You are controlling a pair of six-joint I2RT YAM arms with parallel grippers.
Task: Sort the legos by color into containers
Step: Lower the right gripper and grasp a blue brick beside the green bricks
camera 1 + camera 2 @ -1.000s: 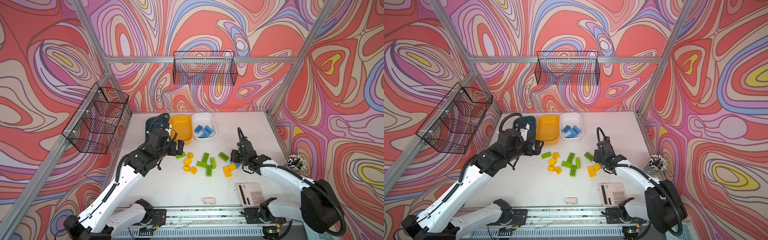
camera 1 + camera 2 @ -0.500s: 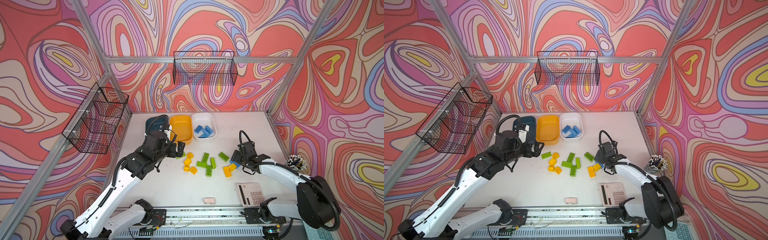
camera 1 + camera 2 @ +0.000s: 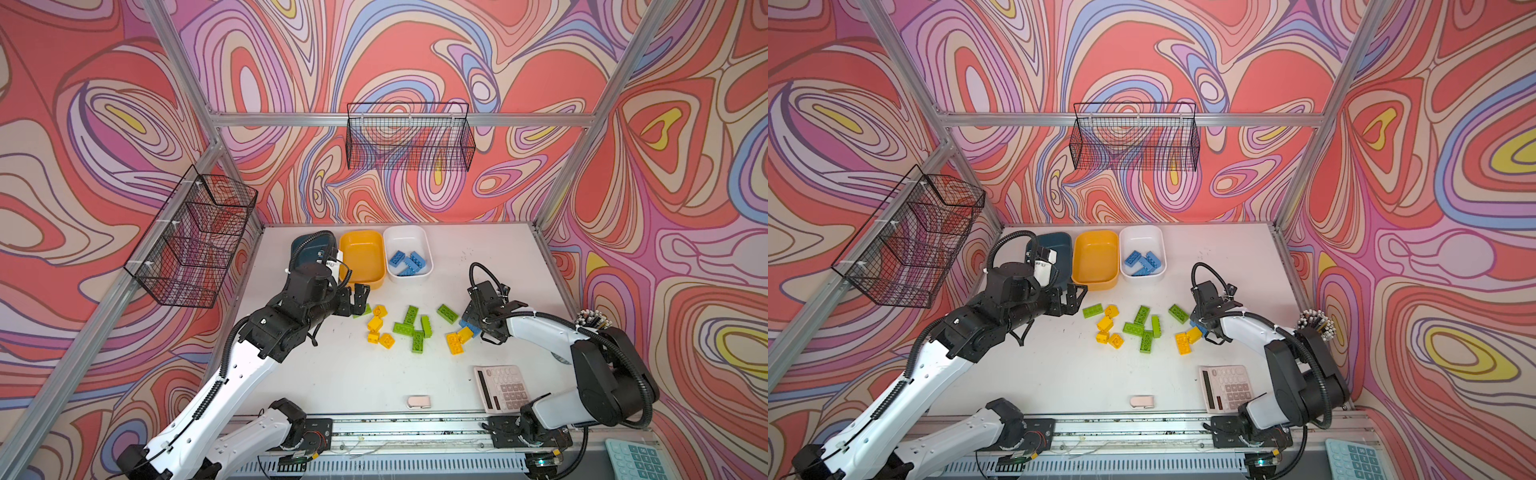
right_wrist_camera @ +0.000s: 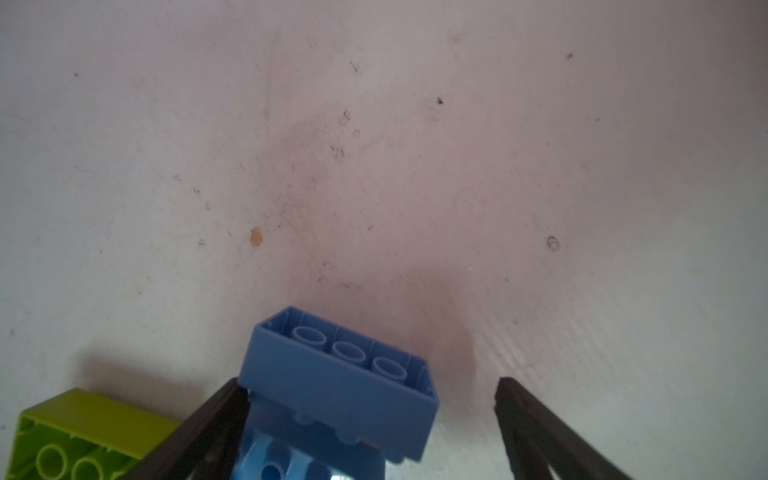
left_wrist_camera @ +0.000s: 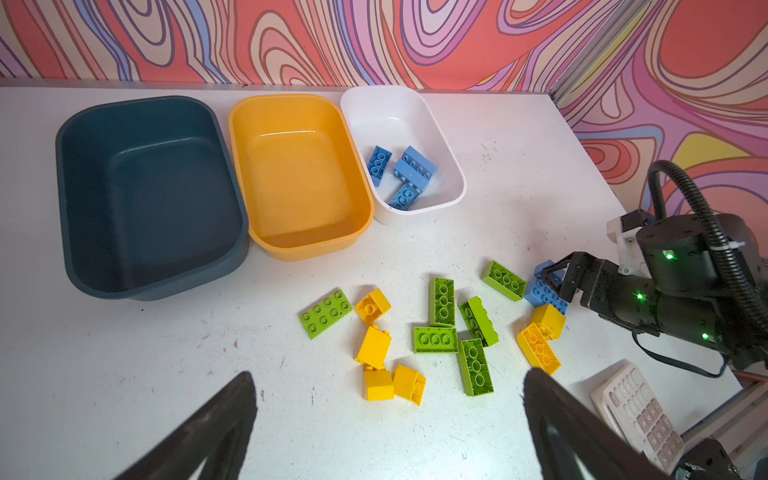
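Note:
Three containers stand in a row at the back: dark teal-blue (image 5: 149, 199), yellow-orange (image 5: 299, 183) and white (image 5: 399, 112). The white one holds several blue legos (image 5: 411, 170); the other two are empty. Green legos (image 3: 411, 324) and yellow legos (image 3: 376, 328) lie loose mid-table. My left gripper (image 3: 359, 296) hovers open beside the leftmost green brick (image 3: 1092, 311), holding nothing. My right gripper (image 4: 370, 382) is open and straddles an upside-down blue brick (image 4: 340, 374) that rests on a second blue brick (image 4: 270, 461). One finger (image 4: 208, 424) is against that pile.
A pink calculator (image 3: 503, 388) and a small pink block (image 3: 419, 401) lie near the front edge. A pen cup (image 3: 594, 322) stands at the right edge. Black wire baskets hang on the back wall (image 3: 409, 137) and the left wall (image 3: 195, 241).
My right gripper's jaws have spread wider and settled low around the blue bricks. The left gripper has edged a little nearer to the loose bricks, still open.

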